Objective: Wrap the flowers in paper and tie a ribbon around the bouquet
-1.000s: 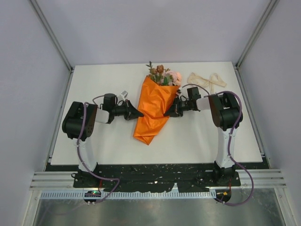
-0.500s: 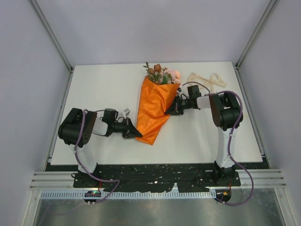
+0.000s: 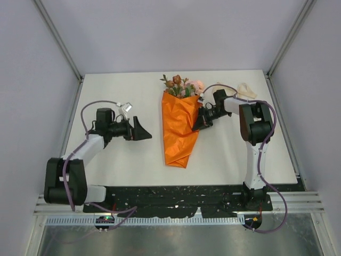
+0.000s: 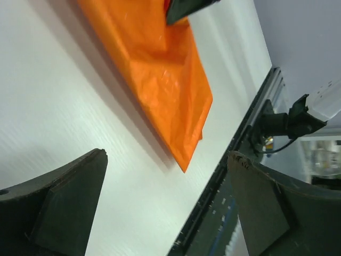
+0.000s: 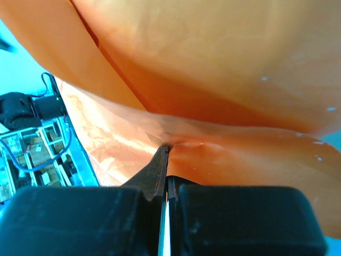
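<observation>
While the bouquet (image 3: pixel 180 125) lay mid tabletop (image 3: pixel 117 165), long axis near-to-far, flowers (image 3: pixel 181 85) far, tip toward the near edge, R gripper (image 3: pixel 197 126) was pinched tight on its paper (image 5: pixel 213 53); L gripper (image 3: pixel 145 129) gaped wide, empty, well left.

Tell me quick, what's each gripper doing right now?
Left gripper: open, holding nothing.
Right gripper: shut on the paper.
</observation>
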Action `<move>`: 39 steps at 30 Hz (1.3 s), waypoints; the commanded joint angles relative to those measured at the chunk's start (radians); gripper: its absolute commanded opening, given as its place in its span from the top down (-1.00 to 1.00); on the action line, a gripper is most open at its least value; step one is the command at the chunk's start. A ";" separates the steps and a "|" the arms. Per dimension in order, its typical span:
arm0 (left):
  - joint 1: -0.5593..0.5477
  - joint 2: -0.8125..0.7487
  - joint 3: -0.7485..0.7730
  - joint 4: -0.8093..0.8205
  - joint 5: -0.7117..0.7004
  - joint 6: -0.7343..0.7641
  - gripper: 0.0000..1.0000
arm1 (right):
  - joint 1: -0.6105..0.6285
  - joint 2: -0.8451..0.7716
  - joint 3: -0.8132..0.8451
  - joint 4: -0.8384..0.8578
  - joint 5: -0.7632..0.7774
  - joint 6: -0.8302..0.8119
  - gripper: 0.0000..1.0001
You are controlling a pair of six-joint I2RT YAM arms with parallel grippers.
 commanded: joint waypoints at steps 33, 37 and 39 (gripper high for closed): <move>-0.465 0.643 0.568 -0.023 -0.385 -0.359 1.00 | -0.071 -0.192 -0.015 -0.018 0.063 -0.076 -0.22; -0.465 0.649 0.573 -0.042 -0.394 -0.348 1.00 | -0.203 -0.246 0.088 -0.213 0.182 -0.257 -0.46; -0.465 0.650 0.574 -0.039 -0.388 -0.354 1.00 | -0.278 -0.255 0.148 -0.276 0.274 -0.320 -0.47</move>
